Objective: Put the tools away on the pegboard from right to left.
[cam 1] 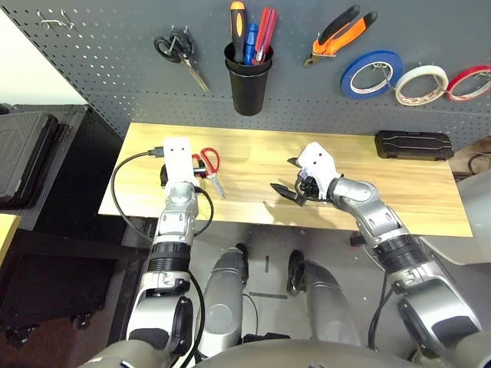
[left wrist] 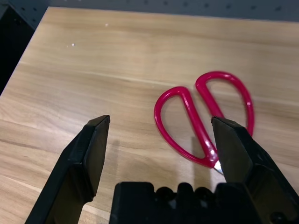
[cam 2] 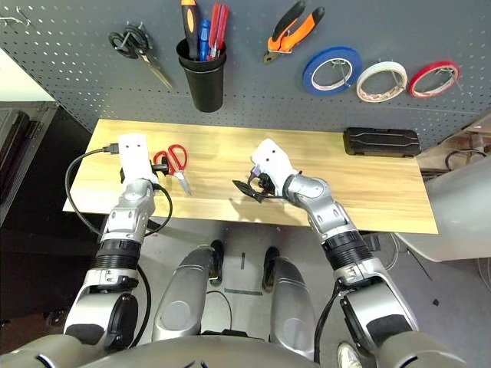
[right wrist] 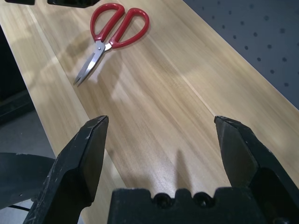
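A: Where do we stand with the left tool?

B: We see its fingers spread wide and holding nothing. It hangs well above the left part of the wooden surface. The red-handled scissors lie flat on the wood just ahead of it, their loops beside one finger; that finger does not touch them.

A: And the right tool?

B: We see it wide apart as well, and empty. It sits over the middle of the surface, pointing toward the scissors, which lie well apart from it with blades closed.

A: What do we note farther out?

B: A black case rests at the right rear of the surface. Behind stands the pegboard. On it we read, from right to left: a red tape roll, the cream-white tape roll, a blue tape roll, the orange-and-black-handled pliers, a black cup holding the screwdriver with orange-and-black handle among other tools, and black-handled scissors.
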Controlling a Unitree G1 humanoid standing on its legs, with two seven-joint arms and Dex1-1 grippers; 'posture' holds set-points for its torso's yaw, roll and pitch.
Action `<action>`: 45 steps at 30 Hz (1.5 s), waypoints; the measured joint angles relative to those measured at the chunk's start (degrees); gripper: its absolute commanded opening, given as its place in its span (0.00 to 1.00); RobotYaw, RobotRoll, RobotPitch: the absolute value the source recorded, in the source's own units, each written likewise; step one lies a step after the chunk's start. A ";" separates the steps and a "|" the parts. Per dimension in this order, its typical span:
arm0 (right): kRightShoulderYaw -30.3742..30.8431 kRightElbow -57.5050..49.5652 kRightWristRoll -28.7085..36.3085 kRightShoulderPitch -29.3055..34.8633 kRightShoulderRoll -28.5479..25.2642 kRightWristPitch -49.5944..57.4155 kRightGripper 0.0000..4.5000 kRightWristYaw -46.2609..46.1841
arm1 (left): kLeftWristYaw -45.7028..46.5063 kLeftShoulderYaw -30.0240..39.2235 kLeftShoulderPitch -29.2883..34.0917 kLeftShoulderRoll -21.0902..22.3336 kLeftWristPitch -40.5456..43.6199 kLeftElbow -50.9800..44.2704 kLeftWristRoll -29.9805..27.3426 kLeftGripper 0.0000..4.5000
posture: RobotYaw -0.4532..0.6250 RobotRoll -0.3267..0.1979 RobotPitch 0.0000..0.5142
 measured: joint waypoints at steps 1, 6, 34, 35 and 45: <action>0.14 0.00 -0.17 -0.04 0.06 0.00 1.00 -0.19 | 0.31 0.29 -0.53 0.04 -0.22 1.21 -0.02 0.99 | 0.61 0.62 0.63; 0.65 -0.91 -1.26 -0.23 2.10 1.69 1.00 -2.37 | 2.24 1.96 -4.06 0.38 -2.99 9.89 -0.24 0.99 | 0.60 0.62 0.64; 1.22 -4.54 -1.73 0.82 -0.12 3.90 1.00 -2.39 | 1.43 3.60 -14.54 2.70 -8.64 32.02 -2.78 0.35 | 0.59 0.62 0.62; 1.22 -4.54 -1.73 0.80 -0.14 3.89 1.00 -2.30 | 1.43 3.59 -14.48 2.52 -8.64 32.01 -2.79 0.24 | 0.59 0.62 0.62; 1.21 -4.50 -1.24 -0.01 -0.59 1.38 1.00 0.54 | 2.26 4.22 -13.91 1.68 -9.15 31.19 -4.10 0.00 | 0.60 0.62 0.59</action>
